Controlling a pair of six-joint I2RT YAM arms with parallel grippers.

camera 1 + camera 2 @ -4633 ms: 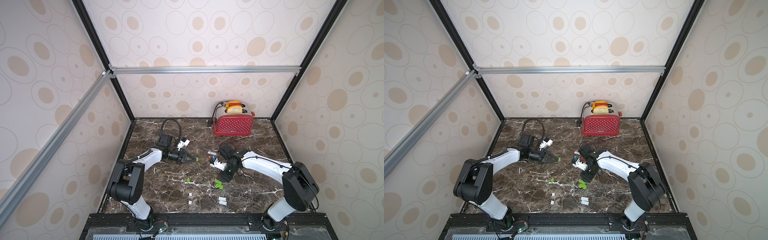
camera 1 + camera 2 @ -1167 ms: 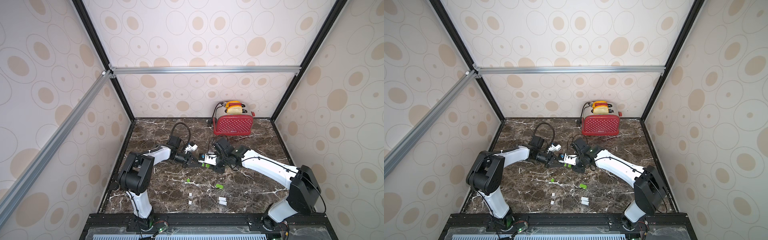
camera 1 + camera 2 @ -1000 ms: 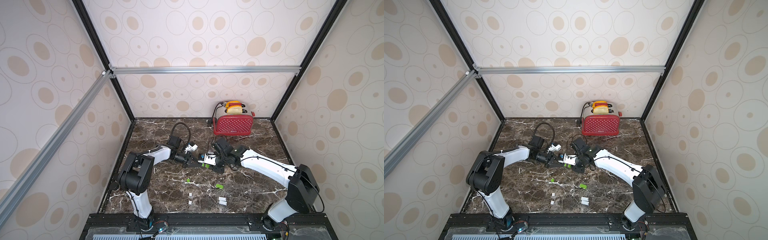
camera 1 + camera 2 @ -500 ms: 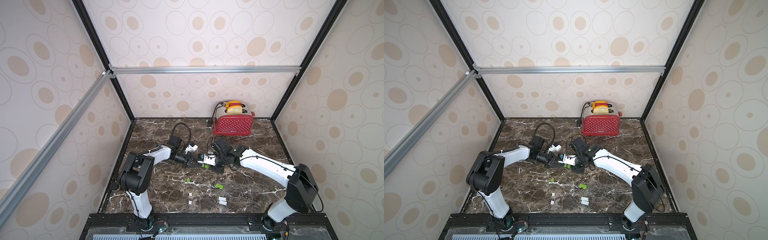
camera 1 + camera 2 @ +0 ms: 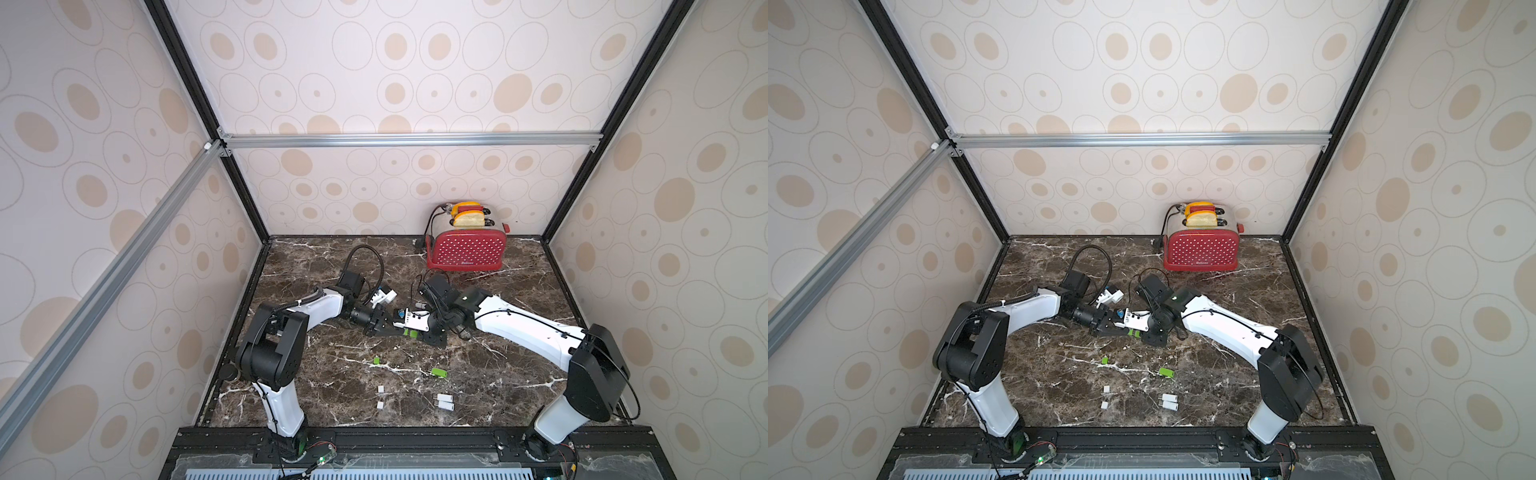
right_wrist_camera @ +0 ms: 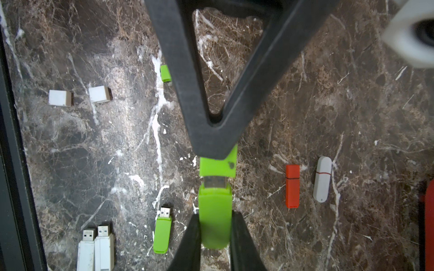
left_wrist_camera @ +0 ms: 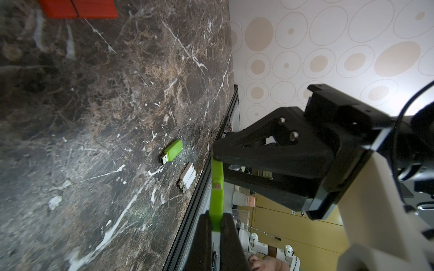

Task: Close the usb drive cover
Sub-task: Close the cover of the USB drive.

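A green usb drive (image 6: 215,211) is held above the marble table, and my right gripper (image 6: 215,218) is shut on its body. Its metal plug (image 6: 215,181) points at the green cover (image 6: 218,165), which my left gripper (image 7: 216,218) is shut on. In the left wrist view the cover (image 7: 216,203) lines up end to end with the drive (image 7: 217,169). A short stretch of bare plug shows between them. In a top view the two grippers meet tip to tip at the table's middle, the left gripper (image 5: 388,327) facing the right gripper (image 5: 419,332).
On the table in front lie a loose green drive (image 5: 439,372), a green cap (image 5: 376,360), two white caps (image 5: 380,389) and two white drives (image 5: 444,401). A red drive (image 6: 292,186) and a white drive (image 6: 322,179) lie below the grippers. A red toaster (image 5: 467,249) stands at the back.
Several seconds ago the grippers were apart; they have since come together at the table's middle with drive and cover. Over the last second hardly anything has moved.
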